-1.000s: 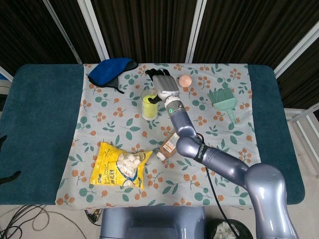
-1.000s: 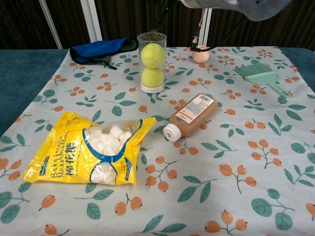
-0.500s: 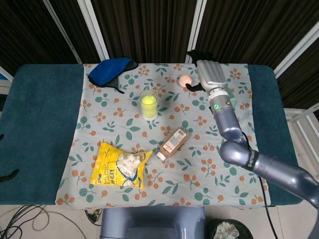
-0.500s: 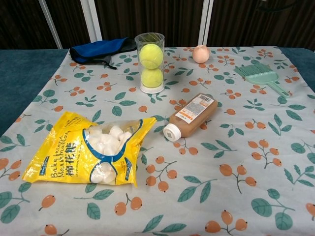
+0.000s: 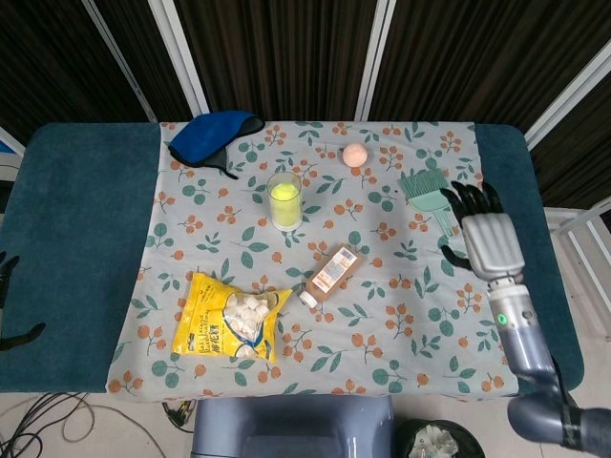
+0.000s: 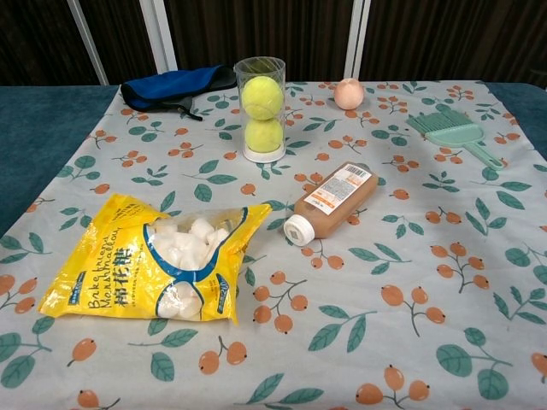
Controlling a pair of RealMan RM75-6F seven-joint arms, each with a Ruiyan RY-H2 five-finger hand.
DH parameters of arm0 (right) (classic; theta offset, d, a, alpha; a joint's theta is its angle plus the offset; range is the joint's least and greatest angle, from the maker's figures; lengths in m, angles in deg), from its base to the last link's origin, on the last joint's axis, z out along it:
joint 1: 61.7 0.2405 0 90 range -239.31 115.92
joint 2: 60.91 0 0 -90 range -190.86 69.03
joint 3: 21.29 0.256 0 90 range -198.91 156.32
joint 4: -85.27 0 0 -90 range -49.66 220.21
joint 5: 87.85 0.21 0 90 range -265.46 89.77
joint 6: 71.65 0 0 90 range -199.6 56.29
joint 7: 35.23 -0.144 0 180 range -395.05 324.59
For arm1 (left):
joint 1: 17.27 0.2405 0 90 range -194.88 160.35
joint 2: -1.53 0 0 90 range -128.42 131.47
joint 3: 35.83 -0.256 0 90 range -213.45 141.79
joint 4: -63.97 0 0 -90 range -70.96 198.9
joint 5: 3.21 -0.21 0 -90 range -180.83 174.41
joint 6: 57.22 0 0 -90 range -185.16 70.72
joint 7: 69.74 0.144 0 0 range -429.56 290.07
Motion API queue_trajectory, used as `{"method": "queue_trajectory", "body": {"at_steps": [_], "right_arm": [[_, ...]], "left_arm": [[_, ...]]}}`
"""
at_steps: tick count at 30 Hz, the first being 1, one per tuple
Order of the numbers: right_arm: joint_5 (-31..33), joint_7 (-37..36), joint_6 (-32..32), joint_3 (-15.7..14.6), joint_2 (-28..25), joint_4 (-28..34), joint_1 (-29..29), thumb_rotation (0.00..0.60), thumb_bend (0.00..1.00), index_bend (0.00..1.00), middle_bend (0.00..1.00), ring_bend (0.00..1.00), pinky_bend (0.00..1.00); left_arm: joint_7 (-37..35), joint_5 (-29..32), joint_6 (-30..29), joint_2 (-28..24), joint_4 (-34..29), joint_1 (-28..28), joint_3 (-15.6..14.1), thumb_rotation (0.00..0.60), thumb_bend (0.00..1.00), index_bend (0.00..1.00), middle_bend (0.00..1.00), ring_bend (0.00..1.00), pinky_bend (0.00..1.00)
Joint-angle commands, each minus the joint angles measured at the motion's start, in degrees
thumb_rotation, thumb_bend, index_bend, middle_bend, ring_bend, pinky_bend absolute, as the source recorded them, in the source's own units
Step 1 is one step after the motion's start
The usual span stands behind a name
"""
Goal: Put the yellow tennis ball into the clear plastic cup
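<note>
The clear plastic cup (image 5: 284,200) (image 6: 262,109) stands upright on the floral cloth, behind the middle. Two yellow tennis balls sit stacked inside it, the upper ball (image 6: 262,96) on the lower ball (image 6: 264,135). My right hand (image 5: 487,239) hovers over the right edge of the cloth, far from the cup, with its fingers spread and nothing in it; the chest view does not show it. Of my left hand (image 5: 6,277) only dark fingertips show at the left edge of the head view.
A brown bottle (image 5: 330,273) lies on its side near the centre. A yellow marshmallow bag (image 5: 229,317) lies front left. At the back are a blue cloth (image 5: 212,135) and a peach ball (image 5: 355,154). A green brush (image 5: 430,194) lies just left of my right hand.
My right hand has left the cup, swung across the back of the table and come to the right edge. The cup and both balls stayed put.
</note>
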Motion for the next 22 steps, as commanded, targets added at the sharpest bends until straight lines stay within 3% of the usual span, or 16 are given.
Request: {"method": "queue_trajectory", "body": {"at_steps": [1,8,14,22], "right_arm": [[-5.8,-1.1,-5.9,-5.4,-1.1,2.4,-6.5,0.600,0.33,0.14,0.11,0.10,0.01],[-12.6,-4.4,-13.3,-9.5,-0.4,0.4,-14.0,0.600,0.33,0.14,0.11,0.10,0.01],[-16.6,-5.1,-19.2,-10.4,0.8,-1.7,-18.7,0.600,0.33,0.14,0.11,0.10,0.01],[-18.1,-5.6,-19.2,-10.9,2.2,-4.0,-21.4,0.600,0.33,0.14,0.11,0.10,0.01]], "left_arm": [[0.0,-0.1,-0.1,0.1,0.1,0.0,0.0,0.600,0.00,0.07,0.00,0.00,0.00],[-0.2,-0.4,-0.4,0.4,0.5,0.0,0.1,0.600,0.00,0.07,0.00,0.00,0.00],[-0.2,-1.1,-0.7,0.6,0.7,0.0,-0.1,0.600,0.00,0.07,0.00,0.00,0.00],[0.0,-1.9,-1.1,0.8,0.8,0.0,-0.3,0.600,0.00,0.07,0.00,0.00,0.00]]}}
